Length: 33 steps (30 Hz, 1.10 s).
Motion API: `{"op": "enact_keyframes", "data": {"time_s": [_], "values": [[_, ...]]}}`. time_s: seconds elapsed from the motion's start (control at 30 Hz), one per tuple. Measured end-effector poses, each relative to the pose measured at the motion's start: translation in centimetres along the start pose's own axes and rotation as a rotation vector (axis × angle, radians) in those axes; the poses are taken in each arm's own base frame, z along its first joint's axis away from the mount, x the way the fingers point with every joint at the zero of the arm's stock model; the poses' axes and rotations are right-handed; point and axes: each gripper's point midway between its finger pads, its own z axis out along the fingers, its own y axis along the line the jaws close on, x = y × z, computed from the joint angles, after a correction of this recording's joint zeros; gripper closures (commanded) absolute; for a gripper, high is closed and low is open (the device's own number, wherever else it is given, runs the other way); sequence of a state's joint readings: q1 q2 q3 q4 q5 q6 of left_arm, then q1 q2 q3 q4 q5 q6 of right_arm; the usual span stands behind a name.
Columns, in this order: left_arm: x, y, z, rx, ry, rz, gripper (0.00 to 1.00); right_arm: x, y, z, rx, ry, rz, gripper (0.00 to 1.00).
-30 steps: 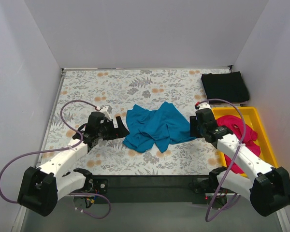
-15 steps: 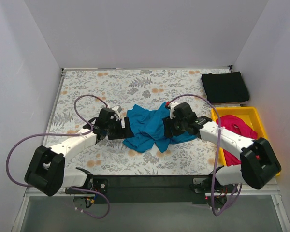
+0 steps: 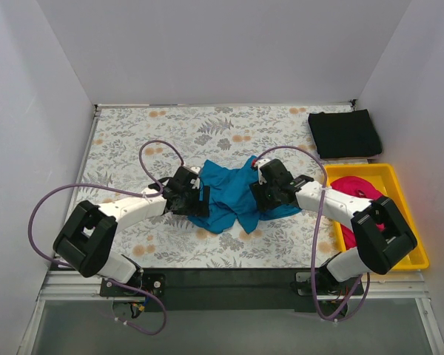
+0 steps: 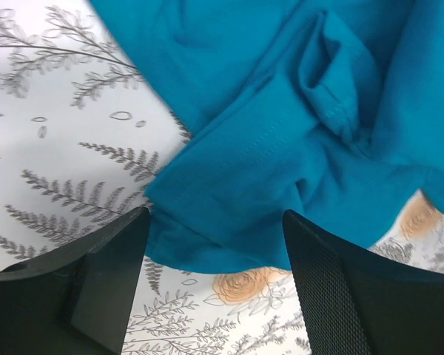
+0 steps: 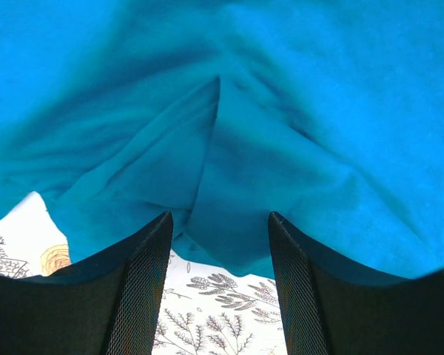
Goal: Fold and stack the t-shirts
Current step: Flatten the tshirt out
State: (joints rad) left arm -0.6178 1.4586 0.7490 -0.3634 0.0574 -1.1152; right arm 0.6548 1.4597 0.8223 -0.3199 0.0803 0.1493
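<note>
The teal-blue t-shirt (image 3: 233,192) lies crumpled in the middle of the floral table. My left gripper (image 3: 198,201) is open at the shirt's left edge; in the left wrist view its fingers (image 4: 103,281) straddle a lower hem of the shirt (image 4: 281,148). My right gripper (image 3: 257,196) is open at the shirt's right side; in the right wrist view a fold of the shirt (image 5: 229,133) sits between its fingers (image 5: 133,288). The black t-shirt (image 3: 344,133) lies folded at the back right. The magenta-pink t-shirt (image 3: 355,194) lies bunched in the yellow tray (image 3: 399,214).
The yellow tray stands along the right wall, close to my right arm. White walls close the table at the back and both sides. Purple cables loop from both arms over the table.
Both grippers have moved inward from the table's sides to the teal-blue shirt, the left one from the left and the right one from beside the tray. The shirt lies about as wide as before.
</note>
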Motion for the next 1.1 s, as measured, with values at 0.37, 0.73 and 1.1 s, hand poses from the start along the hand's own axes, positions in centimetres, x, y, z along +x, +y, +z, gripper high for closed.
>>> {"op": "enact_keyframes", "data": {"time_s": [0.37,0.73,1.1], "values": [[-1.2,1.9,0.0,-0.131,-0.065,-0.056,0.38,0.4,-0.8,0.0,0.044,0.015,-0.001,0.39],[-1.5,0.8,1.3,-0.088,-0.046,-0.068,0.51,1.4,-1.3,0.2,0.069,0.037,-0.002,0.39],[-1.8,0.6,1.5,-0.079,-0.054,-0.068,0.88,2.0,-1.7,0.3,0.088,0.050,-0.004,0.39]]}}
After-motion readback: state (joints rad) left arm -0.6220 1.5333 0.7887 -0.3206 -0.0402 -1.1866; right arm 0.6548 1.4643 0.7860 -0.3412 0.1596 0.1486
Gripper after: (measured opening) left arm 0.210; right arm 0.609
